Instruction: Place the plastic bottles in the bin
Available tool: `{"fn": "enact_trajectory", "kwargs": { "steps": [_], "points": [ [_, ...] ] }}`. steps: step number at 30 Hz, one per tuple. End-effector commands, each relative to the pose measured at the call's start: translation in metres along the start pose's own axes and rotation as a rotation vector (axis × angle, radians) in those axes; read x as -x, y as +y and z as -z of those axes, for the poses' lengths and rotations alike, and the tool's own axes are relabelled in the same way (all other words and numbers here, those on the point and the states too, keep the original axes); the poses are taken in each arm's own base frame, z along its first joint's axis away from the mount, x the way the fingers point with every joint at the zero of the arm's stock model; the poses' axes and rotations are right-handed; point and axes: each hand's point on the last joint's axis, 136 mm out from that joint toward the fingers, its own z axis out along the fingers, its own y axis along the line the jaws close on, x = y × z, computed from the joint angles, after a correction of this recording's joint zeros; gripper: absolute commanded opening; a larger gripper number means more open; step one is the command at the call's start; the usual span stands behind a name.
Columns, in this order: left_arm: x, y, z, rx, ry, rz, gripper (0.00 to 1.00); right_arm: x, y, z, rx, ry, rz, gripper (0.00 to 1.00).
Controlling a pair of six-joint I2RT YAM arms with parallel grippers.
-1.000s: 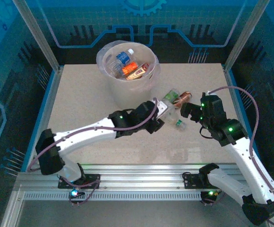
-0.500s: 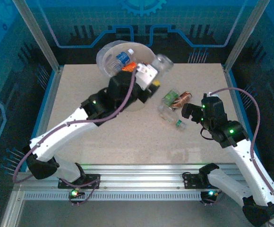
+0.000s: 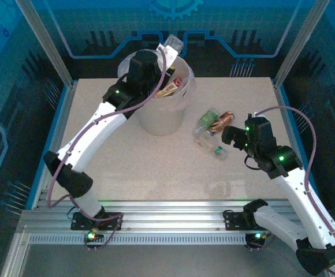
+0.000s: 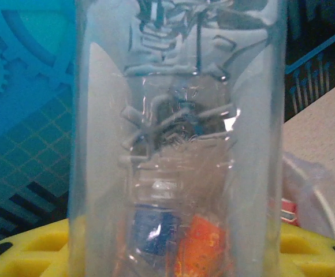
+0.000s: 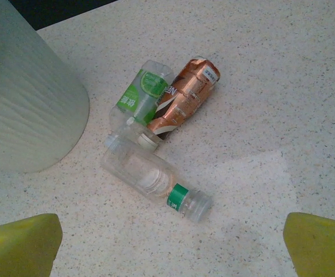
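Top external view: my left pincer (image 3: 167, 48) has swung away from the table (image 3: 127, 161) and now hangs over the bin (image 3: 162, 118), still clamped on a clear bottle (image 3: 174, 41) above its far rim. That one needs only a release, I judge. My right pincer (image 3: 232, 136) stays wide open to the right of the bin, beside three loose bottles (image 3: 209, 141).

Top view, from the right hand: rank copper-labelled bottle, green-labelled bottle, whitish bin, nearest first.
1. Crushed copper-labelled plastic bottle, just beyond the right hand.
2. Green-labelled clear plastic bottle, beside it on the left.
3. Round translucent whitish plastic bin, farthest left.
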Motion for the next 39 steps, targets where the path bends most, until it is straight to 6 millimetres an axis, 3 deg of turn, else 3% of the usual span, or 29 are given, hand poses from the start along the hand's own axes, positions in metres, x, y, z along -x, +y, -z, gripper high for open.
{"fn": "enact_trajectory", "kwargs": {
  "steps": [1, 13, 24, 36, 39],
  "points": [
    [-0.003, 0.019, -0.009, 0.047, 0.032, -0.041, 0.41, 0.002, -0.005, 0.000, -0.022, -0.005, -0.019, 1.00],
    [-0.054, 0.003, -0.054, 0.006, 0.188, -0.107, 0.42, 0.003, -0.006, 0.000, -0.024, -0.004, -0.019, 1.00],
    [-0.091, -0.001, -0.081, 0.036, 0.303, -0.191, 0.46, 0.001, -0.008, 0.000, -0.031, -0.003, -0.020, 1.00],
    [-0.094, 0.005, -0.084, 0.079, 0.329, -0.247, 0.58, -0.001, -0.010, -0.002, -0.035, 0.000, -0.021, 1.00],
    [-0.095, 0.006, -0.085, 0.082, 0.337, -0.253, 0.66, -0.001, -0.009, -0.002, -0.032, 0.003, -0.020, 1.00]
  ]
}}
